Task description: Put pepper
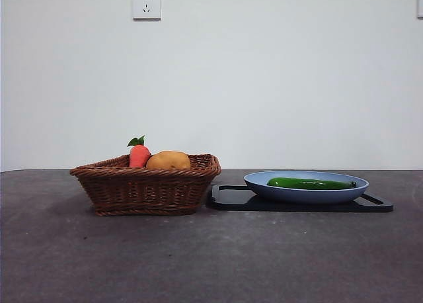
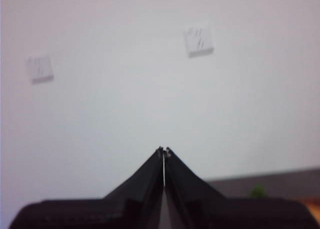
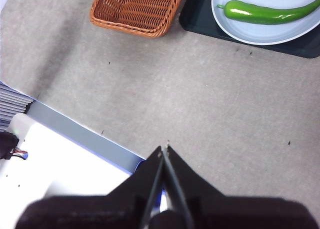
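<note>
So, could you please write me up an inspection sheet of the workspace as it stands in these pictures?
Surface: dark grey table, speckled, with a white and blue edge panel near the right arm.
Job's things: pepper lies lengthwise in the blue plate, which sits on a black tray.
Clutter: wicker basket beside the tray, holding an orange-red vegetable with green leaves and a tan potato-like lump.
Grippers: left gripper shut, raised, facing the wall; right gripper shut, above bare table, away from the plate.
Cables: a wire end off the table's edge.
Surroundings: white wall, wall socket.
</note>
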`<state>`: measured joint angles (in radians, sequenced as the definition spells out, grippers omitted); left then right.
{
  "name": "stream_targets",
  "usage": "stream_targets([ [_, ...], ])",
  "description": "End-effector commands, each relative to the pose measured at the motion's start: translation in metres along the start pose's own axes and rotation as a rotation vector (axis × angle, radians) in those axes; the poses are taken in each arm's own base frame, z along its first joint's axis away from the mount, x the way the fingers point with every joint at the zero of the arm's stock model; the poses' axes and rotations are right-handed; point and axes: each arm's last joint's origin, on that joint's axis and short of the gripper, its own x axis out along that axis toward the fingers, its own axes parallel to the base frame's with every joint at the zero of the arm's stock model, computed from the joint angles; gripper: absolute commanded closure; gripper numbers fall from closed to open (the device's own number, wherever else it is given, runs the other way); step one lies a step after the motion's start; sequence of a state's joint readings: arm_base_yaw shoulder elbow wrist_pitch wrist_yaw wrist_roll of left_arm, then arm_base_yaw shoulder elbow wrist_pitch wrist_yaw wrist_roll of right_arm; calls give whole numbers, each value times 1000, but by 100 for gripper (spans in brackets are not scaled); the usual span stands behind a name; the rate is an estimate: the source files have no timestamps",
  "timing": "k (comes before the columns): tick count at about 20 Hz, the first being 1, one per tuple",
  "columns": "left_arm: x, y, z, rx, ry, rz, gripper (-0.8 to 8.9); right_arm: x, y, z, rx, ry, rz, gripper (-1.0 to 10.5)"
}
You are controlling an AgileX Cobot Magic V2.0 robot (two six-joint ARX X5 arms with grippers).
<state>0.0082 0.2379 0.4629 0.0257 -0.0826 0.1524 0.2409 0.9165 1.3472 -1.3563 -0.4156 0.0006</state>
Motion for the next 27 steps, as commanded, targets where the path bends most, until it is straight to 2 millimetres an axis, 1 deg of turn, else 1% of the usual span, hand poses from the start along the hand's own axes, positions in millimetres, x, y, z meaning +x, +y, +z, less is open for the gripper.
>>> stream_targets([
  [1, -5, -2, -34, -66, 39, 20, 805, -3, 2, 1, 0, 3, 0, 936],
  [3, -8, -4, -62, -108, 88, 36, 805, -3, 2, 1, 0, 3, 0, 936],
  [5, -10, -7, -86, -140, 134, 45, 805, -3, 2, 1, 0, 3, 0, 936],
  [7, -12, -9, -104, -159, 173, 49, 805, -3, 2, 1, 0, 3, 0, 936],
  [9, -14, -10, -116, -161, 198, 47, 805, -3, 2, 1, 0, 3, 0, 936],
  [14, -16, -13, -132, -160, 242, 43, 805, -3, 2, 1, 0, 3, 0, 936],
  [17, -21, -14, -142, -179, 306, 44, 805, -3, 2, 1, 0, 3, 0, 936],
  [22, -25, -15, -152, -201, 428, 35, 805, -3, 2, 1, 0, 3, 0, 936],
  [24, -25, -16, -151, -210, 412, -6, 805, -3, 2, 1, 0, 3, 0, 936],
  [27, -24, -16, -149, -211, 395, -7, 805, -3, 2, 1, 0, 3, 0, 936],
])
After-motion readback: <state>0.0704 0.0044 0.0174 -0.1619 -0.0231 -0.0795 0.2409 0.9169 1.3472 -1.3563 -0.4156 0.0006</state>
